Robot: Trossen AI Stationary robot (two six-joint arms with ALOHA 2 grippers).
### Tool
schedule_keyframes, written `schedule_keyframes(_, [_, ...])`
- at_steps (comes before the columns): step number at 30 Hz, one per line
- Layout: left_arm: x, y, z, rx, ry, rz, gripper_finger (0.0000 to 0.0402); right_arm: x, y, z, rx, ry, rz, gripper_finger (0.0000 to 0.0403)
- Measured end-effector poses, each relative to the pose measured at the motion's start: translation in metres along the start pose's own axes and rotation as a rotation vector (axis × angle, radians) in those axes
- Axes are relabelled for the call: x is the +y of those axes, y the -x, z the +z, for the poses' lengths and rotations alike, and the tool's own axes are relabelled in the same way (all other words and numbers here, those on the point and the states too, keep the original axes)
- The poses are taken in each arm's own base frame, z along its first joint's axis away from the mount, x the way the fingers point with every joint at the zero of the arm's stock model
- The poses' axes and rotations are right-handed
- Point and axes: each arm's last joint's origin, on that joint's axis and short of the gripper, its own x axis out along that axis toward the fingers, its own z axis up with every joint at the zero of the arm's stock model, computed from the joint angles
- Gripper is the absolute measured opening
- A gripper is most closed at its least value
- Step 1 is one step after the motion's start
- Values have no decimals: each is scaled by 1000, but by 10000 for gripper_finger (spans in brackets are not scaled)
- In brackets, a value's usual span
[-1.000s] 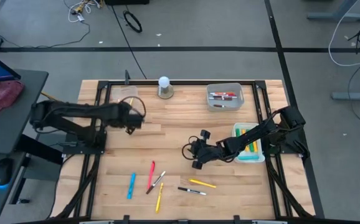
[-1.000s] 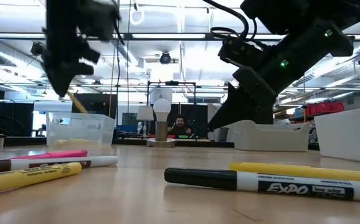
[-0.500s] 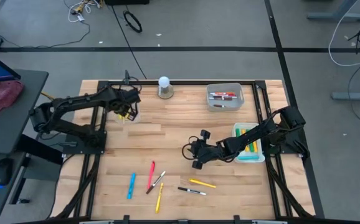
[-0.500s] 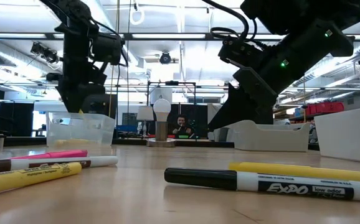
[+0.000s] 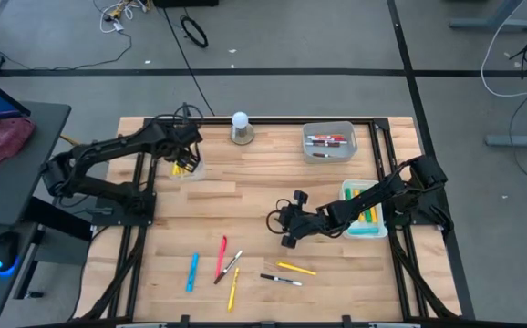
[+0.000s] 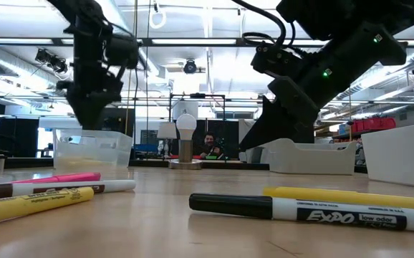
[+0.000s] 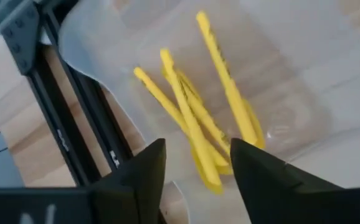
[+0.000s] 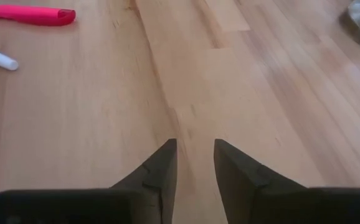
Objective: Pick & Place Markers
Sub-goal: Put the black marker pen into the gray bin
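My left gripper (image 5: 183, 162) hangs open over the clear bin (image 5: 196, 173) at the table's far left. Several yellow markers (image 7: 192, 118) lie on the bin's floor, and one of them runs below the gap between my fingers (image 7: 197, 167). My right gripper (image 5: 276, 226) stands open low over bare wood at mid-table, with nothing between its fingers (image 8: 195, 163). Near the front edge, loose markers lie flat on the table: blue (image 5: 191, 271), pink (image 5: 221, 257), white (image 5: 229, 265), two yellow (image 5: 233, 288) (image 5: 296, 269) and black (image 5: 282, 280).
A grey bin (image 5: 328, 141) with red markers sits at the far right. A white and teal bin (image 5: 366, 210) with green and yellow markers sits under the right arm. A white knob on a grey base (image 5: 240, 127) stands at the far edge. Black frame rails border the table.
My left gripper has swung toward the table's far left, from beside the clear bin to over it, carrying a yellow marker. It has let go, and the marker now lies in the bin. My right gripper has kept still.
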Motion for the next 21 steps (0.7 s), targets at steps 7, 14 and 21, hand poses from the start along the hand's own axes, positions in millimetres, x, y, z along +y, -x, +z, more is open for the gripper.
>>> schedule_keyframes(7, [-6,46,2,-195,-12,-117,203,0,10,6,29,27,171,115])
schedule_keyframes(14, [-40,87,-33,-447,-131,-346,193,-2,58,29,-52,55,264,170])
schedule_keyframes(21, [-90,103,-83,-704,-265,-546,193,16,98,33,-144,128,335,200])
